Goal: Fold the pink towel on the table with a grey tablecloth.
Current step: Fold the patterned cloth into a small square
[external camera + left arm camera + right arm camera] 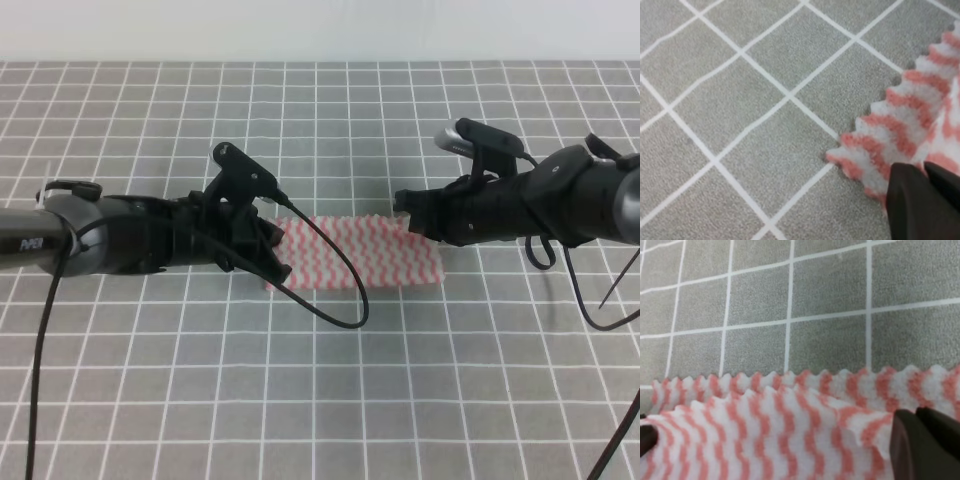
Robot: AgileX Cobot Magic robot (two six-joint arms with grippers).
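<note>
The left arm (110,240) reaches in from the left edge, low over the table (320,400), whose grey cloth carries a white grid. A black cable (335,270) loops from its wrist across the left part of the towel. The left gripper (272,255) sits at the towel's left end. In the left wrist view its two dark fingers (920,200) stand tight side by side with only a thin seam between them, planted on the zigzag corner of the towel (900,130); they look pinched on the cloth there, and the fingertips themselves are in frame.

The towel (375,255) lies near the middle of the table, between the two grippers, as a long strip running left to right, pink and white in wavy stripes. In the right wrist view it shows two layers: an upper layer (765,440) rumpled and lying over a lower one, whose pinked far edge peeks out along the grey cloth (830,305).

The right gripper (408,215) meets the towel's far right corner, and that corner is lifted a little off the table. In its wrist view the fingers (925,445) are pressed close together on the upper layer. The right arm (540,205) runs off to the right edge, with cables hanging on its near side.
</note>
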